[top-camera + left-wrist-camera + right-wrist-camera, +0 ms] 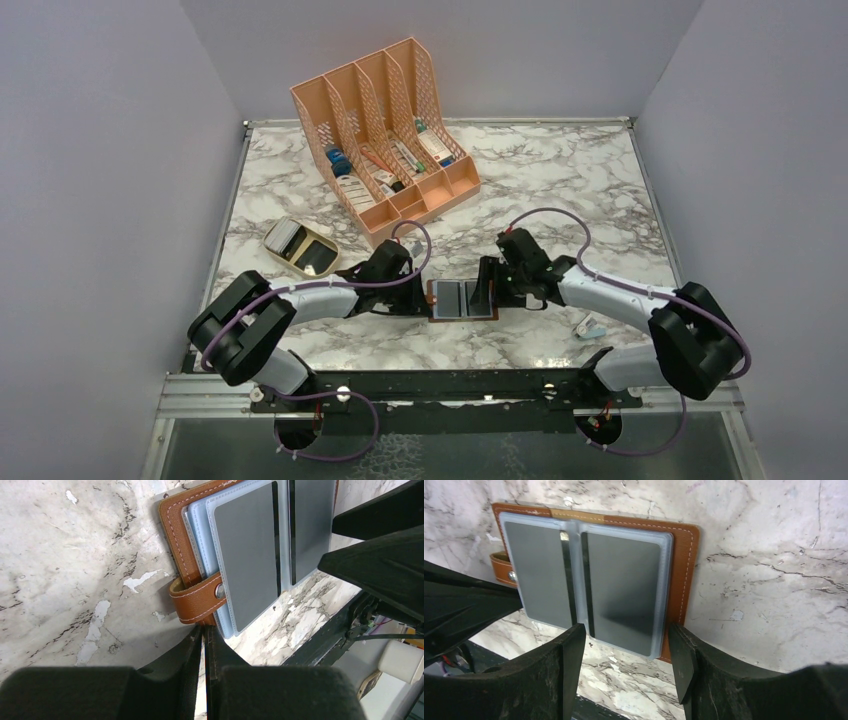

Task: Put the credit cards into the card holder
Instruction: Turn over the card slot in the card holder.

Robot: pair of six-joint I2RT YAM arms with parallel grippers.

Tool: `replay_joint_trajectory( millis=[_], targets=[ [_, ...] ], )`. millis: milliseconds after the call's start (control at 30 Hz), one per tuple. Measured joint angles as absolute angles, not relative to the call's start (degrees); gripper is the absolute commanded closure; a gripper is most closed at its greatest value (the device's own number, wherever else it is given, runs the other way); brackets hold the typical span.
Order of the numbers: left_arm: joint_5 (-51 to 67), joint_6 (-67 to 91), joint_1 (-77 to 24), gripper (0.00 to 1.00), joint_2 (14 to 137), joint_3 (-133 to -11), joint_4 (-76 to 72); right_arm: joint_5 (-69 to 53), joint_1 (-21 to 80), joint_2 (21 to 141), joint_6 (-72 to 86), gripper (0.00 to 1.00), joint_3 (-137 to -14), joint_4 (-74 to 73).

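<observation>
1. The card holder [462, 299] lies open and flat on the marble table [560, 180], in the lower middle of the overhead view, between my two grippers.
2. Two dark grey credit cards [624, 580] sit side by side in its clear sleeves, filling the upper left of the right wrist view.
3. My right gripper [625, 632] is spread wide and holds nothing. Its fingers stand either side of the lower edge of the right-hand sleeve.
4. My left gripper [205, 630] has its fingers pressed together, tips just below the snap tab [197, 600] at the centre of the left wrist view. I cannot tell whether they pinch the leather edge or only rest against it.
5. I judge the seating of the right-hand card to be finished.
6. Next, my right fingers need to close on the holder. My left should open.
7. The peach organizer [385, 125] at upper centre plays no part.
</observation>
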State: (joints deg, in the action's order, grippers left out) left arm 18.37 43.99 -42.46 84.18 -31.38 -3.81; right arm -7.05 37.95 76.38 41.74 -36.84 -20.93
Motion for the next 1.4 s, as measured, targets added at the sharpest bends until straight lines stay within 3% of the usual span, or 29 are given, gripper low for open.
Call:
replay_joint_trajectory(
  millis=[800,1400],
  targets=[
    [17.0,44.2,-42.5,0.78,80.9,-32.7,0.7,-14.2,37.9,71.8,43.5,0.47,-33.1,-14.3],
    [12.4,49.8,-42.5,0.53,71.7,-30.6,-1.2,-14.3,37.9,71.3,44.3,0.49,-31.5,-12.6]
  ],
)
